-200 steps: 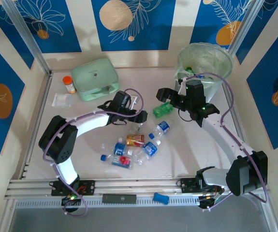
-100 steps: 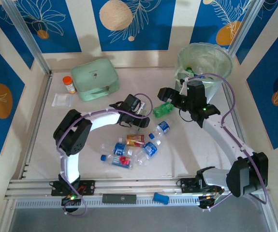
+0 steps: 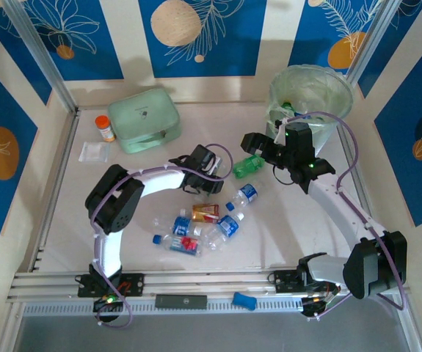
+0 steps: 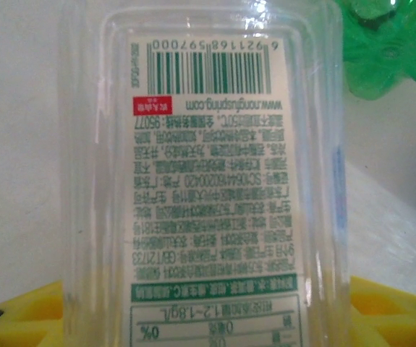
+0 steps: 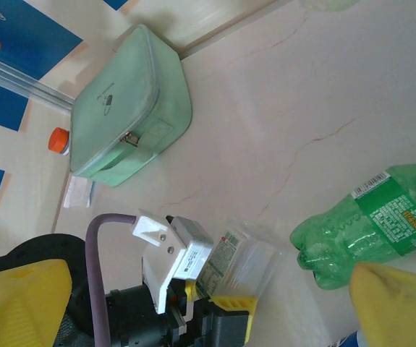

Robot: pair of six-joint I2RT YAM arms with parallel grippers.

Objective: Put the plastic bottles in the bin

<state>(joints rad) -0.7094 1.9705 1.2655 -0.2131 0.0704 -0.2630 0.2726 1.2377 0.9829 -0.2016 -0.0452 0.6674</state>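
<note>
At table (image 3: 306,220) centre: left hand (image 5: 209,298) pinching one clear bottle (image 4: 208,181); one green bottle (image 3: 247,166) beside; right hand (image 3: 257,152) spread.

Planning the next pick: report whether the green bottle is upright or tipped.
Tipped: the green bottle lies on its side on the table, length flat along the surface.

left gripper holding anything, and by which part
The left gripper is shut on the clear bottle, fingers on either side of its labelled body. The right gripper is open and holds nothing.
</note>
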